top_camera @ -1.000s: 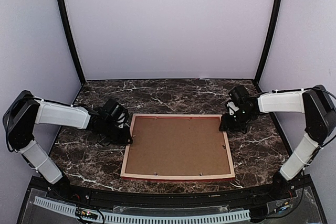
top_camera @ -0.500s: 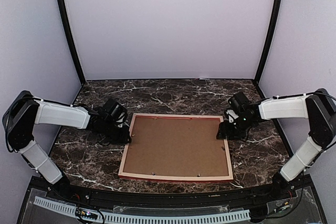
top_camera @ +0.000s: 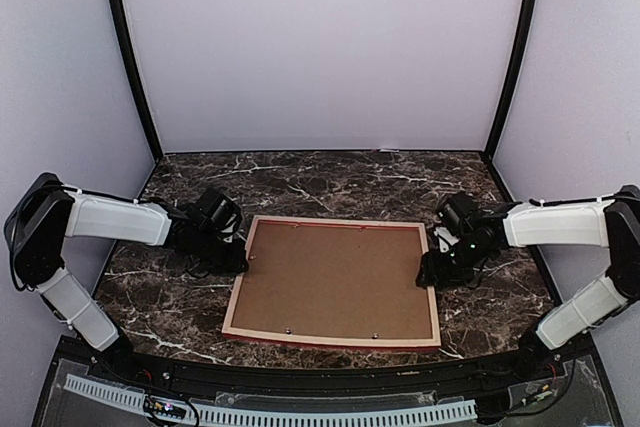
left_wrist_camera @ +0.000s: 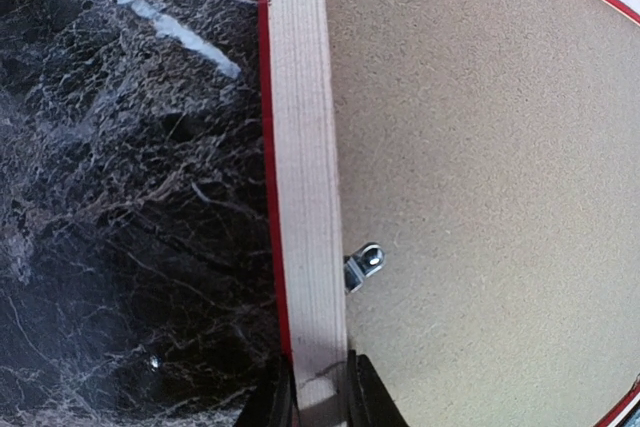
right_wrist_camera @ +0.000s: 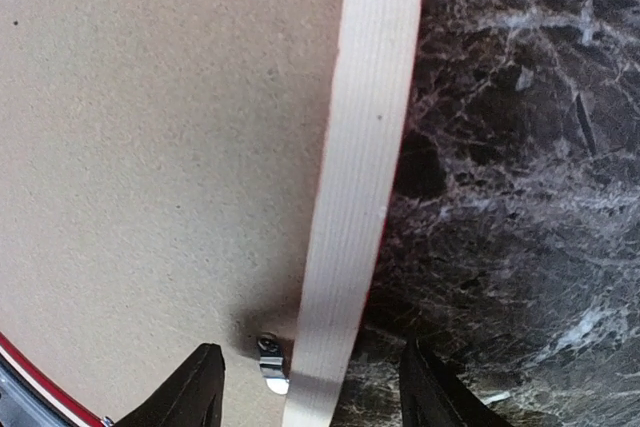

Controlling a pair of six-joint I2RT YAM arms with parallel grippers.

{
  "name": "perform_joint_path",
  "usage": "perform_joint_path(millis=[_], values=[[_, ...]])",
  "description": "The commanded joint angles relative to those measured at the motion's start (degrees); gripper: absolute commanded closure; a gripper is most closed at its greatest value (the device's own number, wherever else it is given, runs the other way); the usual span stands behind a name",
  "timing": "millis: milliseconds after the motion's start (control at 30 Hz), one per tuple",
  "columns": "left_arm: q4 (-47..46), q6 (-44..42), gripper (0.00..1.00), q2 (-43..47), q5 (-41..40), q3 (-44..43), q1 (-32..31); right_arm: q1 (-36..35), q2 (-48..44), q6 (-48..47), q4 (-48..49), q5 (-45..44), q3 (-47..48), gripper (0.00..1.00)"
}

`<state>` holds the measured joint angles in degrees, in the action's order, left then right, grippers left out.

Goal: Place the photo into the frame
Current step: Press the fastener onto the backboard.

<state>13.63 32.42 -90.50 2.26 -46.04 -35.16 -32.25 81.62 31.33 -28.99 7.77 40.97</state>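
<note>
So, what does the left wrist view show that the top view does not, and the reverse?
Only the left wrist view: the left jaws pinching the frame's pale rail, the wood grain, and the shape of a metal clip beside that rail.
Only the top view: the whole frame lying back up, the left arm and right arm, and the right jaws at the right rail.
Both: the left rail, the brown backing board and the marble table.
</note>
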Motion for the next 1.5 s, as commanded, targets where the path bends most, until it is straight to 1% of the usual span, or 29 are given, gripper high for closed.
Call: perform_joint_path(millis=[0, 233, 500, 733, 833, 1000, 1233, 1467], values=[[3.2, 0.1, 0.86, 1.3, -1.0, -0.7, 0.0, -1.0, -1.1, 1.3, -0.8, -0.2, -1.9, 0.41], [3.1, 0.2, 0.86, 1.2, -1.0, -0.3, 0.0, -1.0, -0.2, 0.7, -0.1, -0.7, -2.2, 0.48], [2.8, 0.3, 0.86, 1.3, -0.8, -0.1, 0.0, -1.0, 0.6, -0.2, -0.6, -1.7, -2.1, 0.62], [2.5, 0.3, 0.86, 1.1, -0.5, 0.2, 0.0, -1.0, 1.3, -0.9, -0.9, -2.9, -2.6, 0.68], [2.6, 0.2, 0.86, 1.2, -0.7, 0.2, 0.0, -1.0, 1.1, -1.4, -1.2, -2.4, -2.2, 0.68], [2.8, 0.3, 0.86, 1.3, -0.9, 0.3, 0.0, 0.3, -0.4, -1.9, -0.6, 1.6, -1.5, 0.61], [2.8, 0.2, 0.86, 1.4, -1.0, 0.4, 0.0, 2.5, -1.7, -3.1, -1.1, 4.6, -1.5, 0.57], [2.7, 0.1, 0.86, 1.3, -1.1, 0.6, 0.0, 3.0, -1.3, -3.9, -1.2, 6.4, -1.8, 0.54]])
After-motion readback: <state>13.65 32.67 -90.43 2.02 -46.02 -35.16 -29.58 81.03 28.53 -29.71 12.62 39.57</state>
